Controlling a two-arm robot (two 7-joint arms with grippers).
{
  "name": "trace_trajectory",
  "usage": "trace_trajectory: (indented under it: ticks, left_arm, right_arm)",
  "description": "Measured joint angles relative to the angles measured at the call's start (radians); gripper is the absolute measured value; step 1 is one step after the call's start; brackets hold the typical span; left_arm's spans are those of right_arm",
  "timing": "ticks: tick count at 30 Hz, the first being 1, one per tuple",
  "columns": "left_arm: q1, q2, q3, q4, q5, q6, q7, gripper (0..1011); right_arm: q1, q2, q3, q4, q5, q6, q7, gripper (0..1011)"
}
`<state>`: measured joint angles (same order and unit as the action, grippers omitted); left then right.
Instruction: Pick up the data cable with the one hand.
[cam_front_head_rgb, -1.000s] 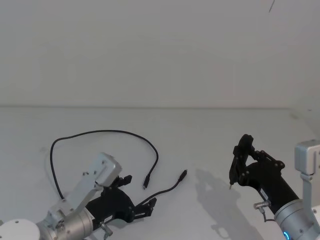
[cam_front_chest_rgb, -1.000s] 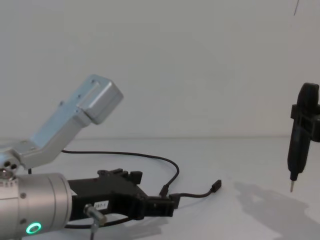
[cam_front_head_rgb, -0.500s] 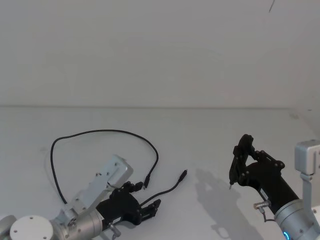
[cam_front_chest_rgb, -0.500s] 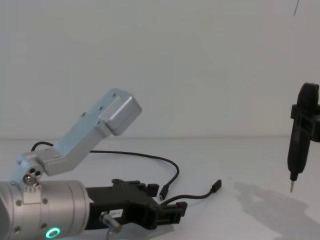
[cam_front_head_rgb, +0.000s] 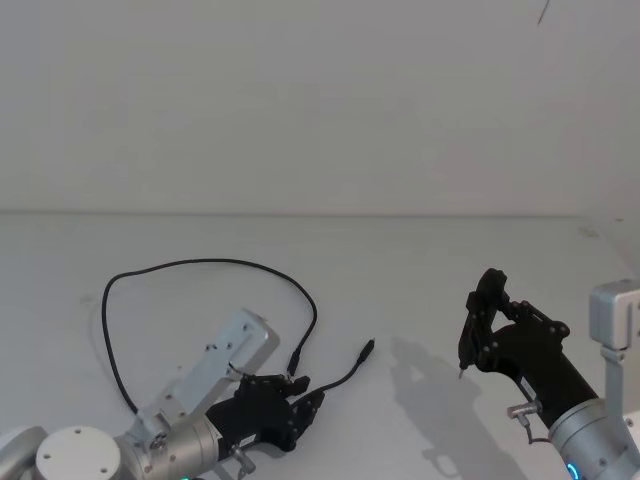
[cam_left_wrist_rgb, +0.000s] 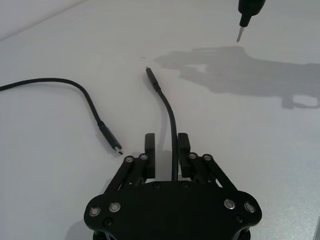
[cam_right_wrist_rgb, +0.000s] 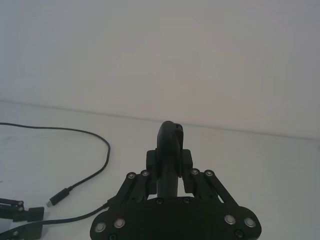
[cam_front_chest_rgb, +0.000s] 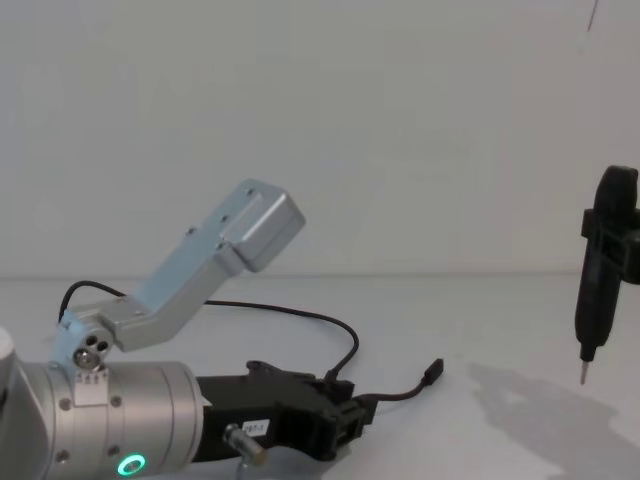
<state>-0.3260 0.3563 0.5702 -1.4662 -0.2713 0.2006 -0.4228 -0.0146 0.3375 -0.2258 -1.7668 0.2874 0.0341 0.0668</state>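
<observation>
The two jaws of my left gripper (cam_left_wrist_rgb: 166, 152) stand apart, with a gap clearly wider than the cable, and they sit low at the white table (cam_front_head_rgb: 420, 260). The data cable (cam_left_wrist_rgb: 173, 125) lies on the table and runs straight through this gap, closer to one finger than to the other. I cannot tell if it touches that finger. The jaws are not pressed on it, so nothing is gripped. From the gap the cable goes forward in a soft curve, and one small black plug (cam_left_wrist_rgb: 150, 75) rests on the table ahead of my fingertips. In the head view this end of the cable is near the front middle of the table.

Just beside my jaws, but outside them, lies a black plug (cam_left_wrist_rgb: 92, 106) with a silver metal tip (cam_left_wrist_rgb: 117, 149). It is the other end of the data cable. The cable makes a wide loop over the left part of the table.

Behind the jaws is my silver wrist cylinder with a green ring (cam_front_chest_rgb: 128, 464) glowing on it.

My right gripper (cam_right_wrist_rgb: 169, 161) is closed on a black pen-shaped tool (cam_right_wrist_rgb: 170, 132). It hangs over the right side of the table with the thin metal tip pointing down, well apart from the data cable.
</observation>
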Motion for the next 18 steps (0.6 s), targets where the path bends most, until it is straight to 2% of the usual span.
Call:
trace_trajectory:
  ticks: [8,18]
  left_arm:
    - [-0.002,-0.007,0.001,0.001,0.002,0.007,-0.016,47]
    - [0.008,-0.012,-0.016,-0.027,-0.018,0.007,-0.032,40]
  right_arm:
    - [0.000,0.000,0.000,0.000,0.000,0.000,0.000,279]
    - [0.000,0.000,0.000,0.000,0.000,0.000,0.000,279]
